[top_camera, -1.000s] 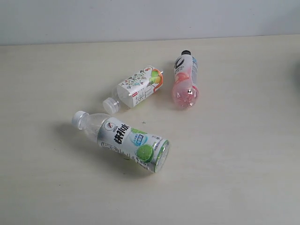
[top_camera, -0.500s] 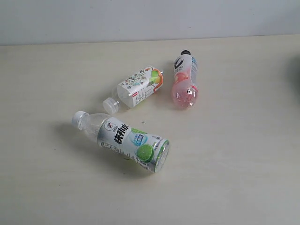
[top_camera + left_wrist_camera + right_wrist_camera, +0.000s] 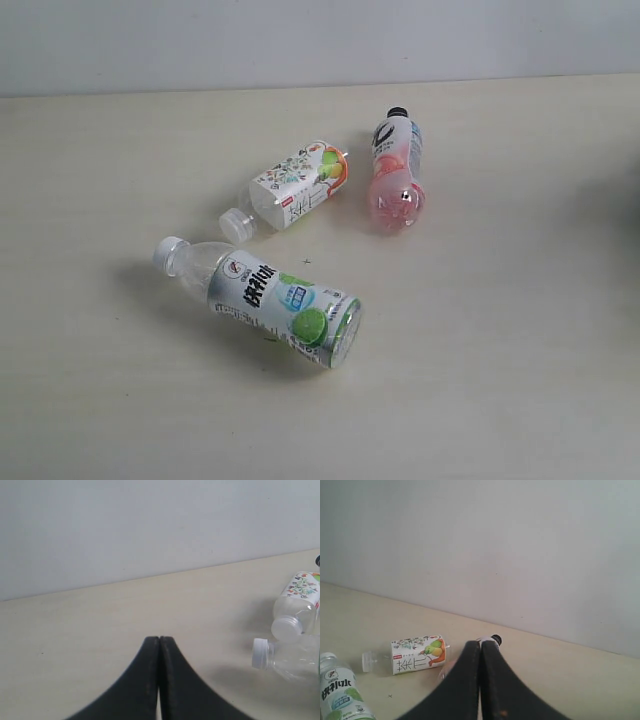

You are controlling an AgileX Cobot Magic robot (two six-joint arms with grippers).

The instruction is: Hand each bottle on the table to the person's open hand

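Three bottles lie on their sides on the cream table (image 3: 520,330). The green-lime bottle (image 3: 270,298) is nearest, the floral bottle (image 3: 298,185) is behind it, and the pink bottle (image 3: 395,170) with a black cap is to the right. Neither gripper shows in the exterior view. My left gripper (image 3: 159,639) is shut and empty, with the floral bottle (image 3: 299,605) and the green-lime bottle's white cap (image 3: 260,653) off to one side. My right gripper (image 3: 480,644) is shut and empty; the pink bottle's cap (image 3: 496,640) peeks past its tips. The floral bottle (image 3: 417,654) and green-lime bottle (image 3: 340,692) lie beside it. The person's open hand is out of view.
A plain pale wall (image 3: 320,40) runs along the table's far edge. A faint dark blur (image 3: 636,195) touches the right border of the exterior view.
The bottles have not moved. The faint dark blur at the right border of the exterior view has slid slightly lower.
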